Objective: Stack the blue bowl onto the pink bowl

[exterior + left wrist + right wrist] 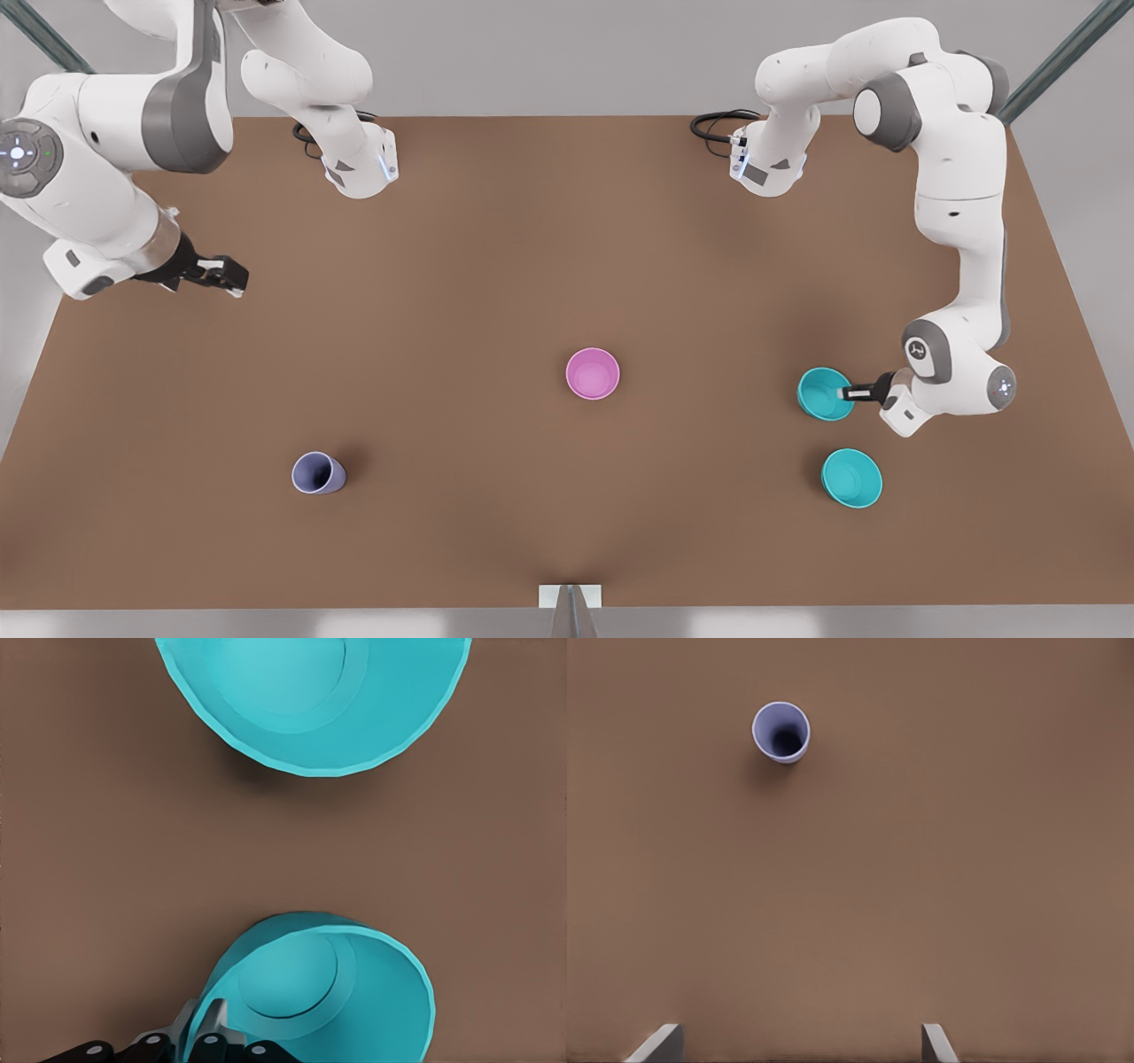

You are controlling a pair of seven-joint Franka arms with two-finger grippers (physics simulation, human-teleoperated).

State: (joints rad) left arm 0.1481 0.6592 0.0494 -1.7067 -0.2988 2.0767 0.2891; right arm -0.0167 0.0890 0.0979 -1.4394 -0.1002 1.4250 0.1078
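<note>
At the front view's left, the right gripper hangs above the brown table, its fingers spread wide with nothing between them; this arm waits. Next comes a small lavender-blue plastic cup, empty, well apart from everything else. Near the middle stands the round pink-magenta plastic bowl, empty and upright. At the front view's right, the left gripper pinches the rim of the glossy turquoise-teal blue bowl, one finger inside, one outside. A second teal bowl sits near it, empty.
</note>
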